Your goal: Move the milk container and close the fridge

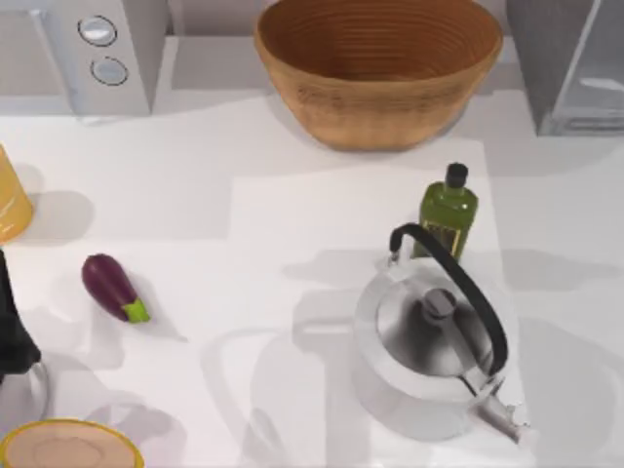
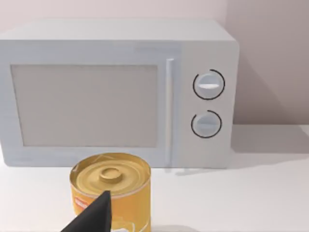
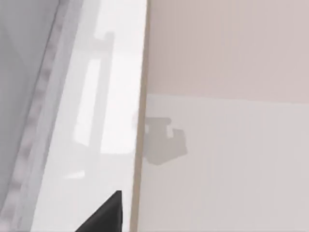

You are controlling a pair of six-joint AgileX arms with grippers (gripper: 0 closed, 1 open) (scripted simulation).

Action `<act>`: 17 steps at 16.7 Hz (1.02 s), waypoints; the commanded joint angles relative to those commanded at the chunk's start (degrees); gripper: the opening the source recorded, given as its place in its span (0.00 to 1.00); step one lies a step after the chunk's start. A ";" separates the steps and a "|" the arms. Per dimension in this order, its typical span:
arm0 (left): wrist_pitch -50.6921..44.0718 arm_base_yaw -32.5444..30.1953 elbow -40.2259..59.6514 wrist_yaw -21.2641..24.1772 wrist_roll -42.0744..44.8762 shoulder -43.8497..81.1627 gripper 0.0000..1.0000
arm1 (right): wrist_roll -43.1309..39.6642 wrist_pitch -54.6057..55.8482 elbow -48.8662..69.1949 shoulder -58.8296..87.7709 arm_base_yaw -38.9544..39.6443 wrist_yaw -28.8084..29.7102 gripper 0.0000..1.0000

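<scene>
The fridge [image 1: 546, 58] stands at the back right corner of the table, with a speckled dark-grey side and a pale glassy door panel [image 1: 597, 68]. That door panel [image 3: 91, 121] is very close in the right wrist view, beside a beige wall, and a dark tip of my right gripper [image 3: 104, 215] sits just in front of it. The milk container is out of view. My left arm [image 1: 12, 331] rests at the table's left edge. A dark tip of my left gripper [image 2: 94, 217] points toward a yellow can [image 2: 112, 191].
A light-grey box with two round dials [image 1: 97, 49] stands at the back left and a wicker basket [image 1: 378, 68] at the back middle. A green bottle [image 1: 447, 216] stands behind a steel kettle [image 1: 434, 336]. An eggplant [image 1: 112, 288] lies on the left.
</scene>
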 joint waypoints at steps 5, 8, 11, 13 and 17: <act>0.00 0.00 0.00 0.00 0.00 0.00 1.00 | 20.81 17.00 -0.40 0.30 11.39 2.90 1.00; 0.00 0.00 0.00 0.00 0.00 0.00 1.00 | 28.57 23.50 -1.00 0.90 17.71 4.16 1.00; 0.00 0.00 0.00 0.00 0.00 0.00 1.00 | 31.29 25.60 -1.40 1.34 20.07 4.22 1.00; 0.00 0.00 0.00 0.00 0.00 0.00 1.00 | 31.29 25.60 -1.40 1.34 20.07 4.22 1.00; 0.00 0.00 0.00 0.00 0.00 0.00 1.00 | 31.86 25.94 -1.41 0.97 20.17 4.75 1.00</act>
